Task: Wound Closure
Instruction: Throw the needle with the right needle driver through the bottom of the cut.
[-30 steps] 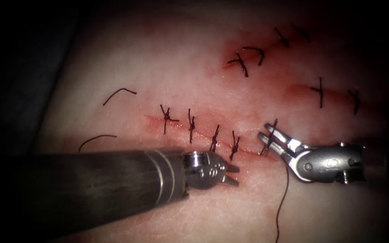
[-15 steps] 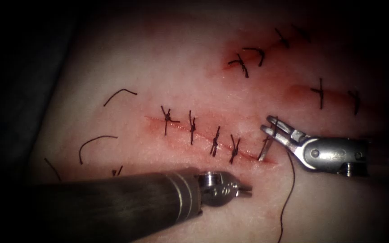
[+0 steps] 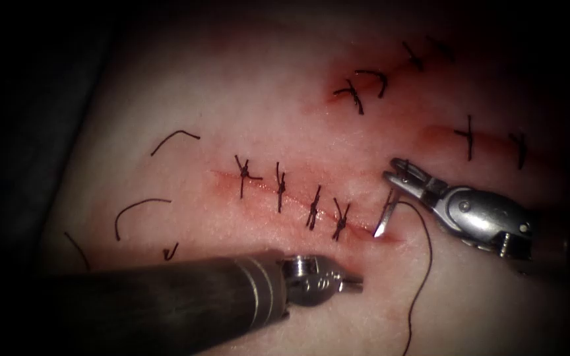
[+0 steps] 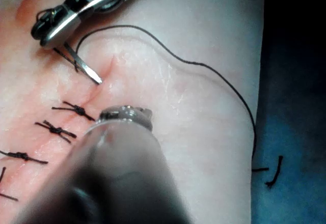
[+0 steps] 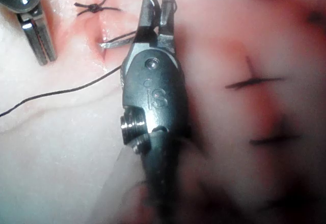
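Loose cut ends of thread (image 3: 141, 209) lie on the tissue (image 3: 232, 99) well to the left of the cut (image 3: 298, 201), apart from the work. Along the cut stand four tied stitches (image 3: 278, 186), so the open part left to close is its right end. The left tool (image 3: 354, 283) rests just in front of that end, below the last stitch, its jaws closed and holding nothing, placed near as though ready to help. At the right end of the cut the needle (image 3: 384, 214) stands steeply with its bright point touching the tissue at the red fluid (image 3: 390, 236); whether the point has entered I cannot tell. The right tool (image 3: 398, 173) has the needle near its thread end, jaws still parted around it, which leaves the point end free to meet the tissue. The thread (image 3: 423, 264) loops from the needle and hangs slack down the right side
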`<state>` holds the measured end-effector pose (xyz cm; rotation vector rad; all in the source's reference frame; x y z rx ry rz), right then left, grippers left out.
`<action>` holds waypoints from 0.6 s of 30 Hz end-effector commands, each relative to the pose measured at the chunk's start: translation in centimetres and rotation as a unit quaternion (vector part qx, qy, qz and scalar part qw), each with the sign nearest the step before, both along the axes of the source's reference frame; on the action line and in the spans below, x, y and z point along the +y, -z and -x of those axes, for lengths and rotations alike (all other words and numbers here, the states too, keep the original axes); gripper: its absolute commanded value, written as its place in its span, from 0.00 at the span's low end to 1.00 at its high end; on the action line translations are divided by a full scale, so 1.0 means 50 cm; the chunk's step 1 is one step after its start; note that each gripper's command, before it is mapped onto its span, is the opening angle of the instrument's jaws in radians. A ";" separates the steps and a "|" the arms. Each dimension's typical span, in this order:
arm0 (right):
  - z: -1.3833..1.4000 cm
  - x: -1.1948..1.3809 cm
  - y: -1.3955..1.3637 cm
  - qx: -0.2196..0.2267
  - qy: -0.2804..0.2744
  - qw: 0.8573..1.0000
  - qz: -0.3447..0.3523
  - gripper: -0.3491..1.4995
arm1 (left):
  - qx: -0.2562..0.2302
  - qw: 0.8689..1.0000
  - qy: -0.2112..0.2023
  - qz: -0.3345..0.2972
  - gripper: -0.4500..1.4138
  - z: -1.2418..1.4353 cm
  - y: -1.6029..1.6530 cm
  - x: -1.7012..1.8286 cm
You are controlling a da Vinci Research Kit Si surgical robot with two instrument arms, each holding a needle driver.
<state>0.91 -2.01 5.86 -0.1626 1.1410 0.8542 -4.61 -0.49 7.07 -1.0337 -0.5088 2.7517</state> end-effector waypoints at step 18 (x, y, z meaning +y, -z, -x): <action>-0.0033 -0.0010 -0.0032 0.071 -0.025 0.983 -0.167 0.00 | 0.000 1.000 0.002 -0.004 0.10 -0.0001 -0.0017 -0.0009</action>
